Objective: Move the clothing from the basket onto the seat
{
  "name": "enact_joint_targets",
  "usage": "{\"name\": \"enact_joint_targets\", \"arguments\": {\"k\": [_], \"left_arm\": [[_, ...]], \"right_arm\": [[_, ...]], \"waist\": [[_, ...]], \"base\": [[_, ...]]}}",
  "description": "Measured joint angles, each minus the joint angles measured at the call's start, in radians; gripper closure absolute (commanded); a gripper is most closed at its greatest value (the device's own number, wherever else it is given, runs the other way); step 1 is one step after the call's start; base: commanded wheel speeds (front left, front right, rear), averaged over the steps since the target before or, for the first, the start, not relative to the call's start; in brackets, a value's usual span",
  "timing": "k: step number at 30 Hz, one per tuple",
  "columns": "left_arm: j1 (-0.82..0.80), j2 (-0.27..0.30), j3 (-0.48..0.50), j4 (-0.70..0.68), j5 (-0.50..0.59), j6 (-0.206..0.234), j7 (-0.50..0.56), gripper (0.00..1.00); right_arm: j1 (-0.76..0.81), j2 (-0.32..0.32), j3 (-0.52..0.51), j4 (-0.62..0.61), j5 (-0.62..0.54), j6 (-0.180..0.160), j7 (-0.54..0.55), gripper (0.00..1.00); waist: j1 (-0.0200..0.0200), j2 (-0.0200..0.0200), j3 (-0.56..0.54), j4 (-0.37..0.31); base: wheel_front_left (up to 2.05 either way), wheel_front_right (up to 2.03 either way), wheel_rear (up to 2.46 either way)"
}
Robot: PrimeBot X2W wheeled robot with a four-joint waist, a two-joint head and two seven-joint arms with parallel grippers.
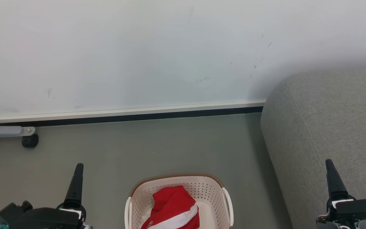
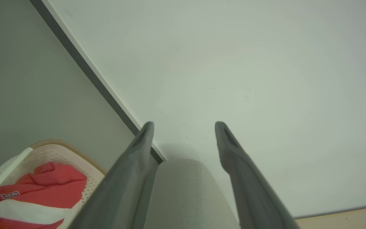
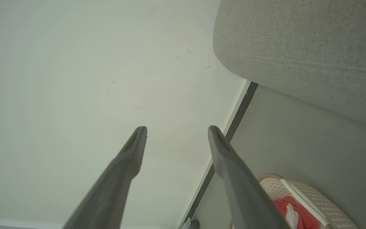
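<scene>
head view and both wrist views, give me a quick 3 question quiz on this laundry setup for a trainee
1. True or false: the clothing lies inside the basket.
2. Pick one: on which side of the basket does the seat stand? A) the robot's left B) the robot's right C) underneath the basket
3. Fill the gap: the left gripper and the right gripper both have their fingers spread ____, with nothing between them.

Key: 1 true; 2 B; 3 open
</scene>
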Motion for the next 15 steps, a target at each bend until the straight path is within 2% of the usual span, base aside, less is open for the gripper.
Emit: {"name": "enact_joint_targets", "arguments": {"k": [15], "left_arm": [[-0.022, 0.073, -0.108, -0.05, 0.297, 0.074, -0.061, 0.0]], "right_arm": [[-0.041, -0.079, 0.126, -0.044, -0.31, -0.057, -0.061, 0.0]], "waist": [[0.0, 0.0, -0.007, -0.003]], "base": [[0.0, 0.0, 0.0]]}}
